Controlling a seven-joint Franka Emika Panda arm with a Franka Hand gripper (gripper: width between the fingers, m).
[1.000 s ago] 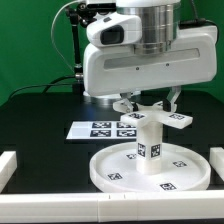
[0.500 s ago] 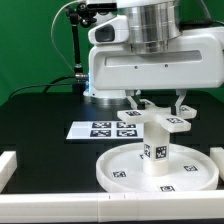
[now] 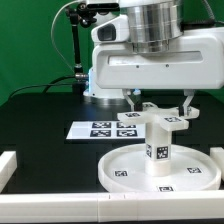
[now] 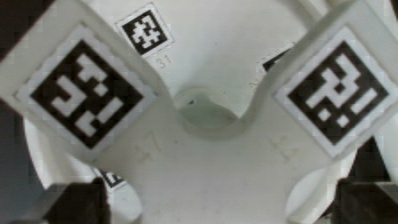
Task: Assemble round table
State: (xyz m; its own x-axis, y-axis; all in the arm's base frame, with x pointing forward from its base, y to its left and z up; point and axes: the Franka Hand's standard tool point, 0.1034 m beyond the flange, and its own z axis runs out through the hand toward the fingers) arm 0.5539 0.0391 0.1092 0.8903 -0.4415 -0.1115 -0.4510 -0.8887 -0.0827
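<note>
Gripper (image 3: 158, 106) straddles the cross-shaped foot (image 3: 160, 115), fingers wide at either side; contact unclear. Foot sits directly below, atop the upright leg (image 3: 158, 148), axis vertical, standing mid-disc (image 3: 118, 172), near-right of the marker board (image 3: 102, 129).

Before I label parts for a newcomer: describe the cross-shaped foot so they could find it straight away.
Start at the large rimmed round disc lying flat on the black table, near the exterior view's right. A short thick cylinder leg stands upright at its middle, and the cross-shaped foot sits on top of that leg, just under the hand. It is the only part with flat arms, each bearing a black-and-white tag.
</note>
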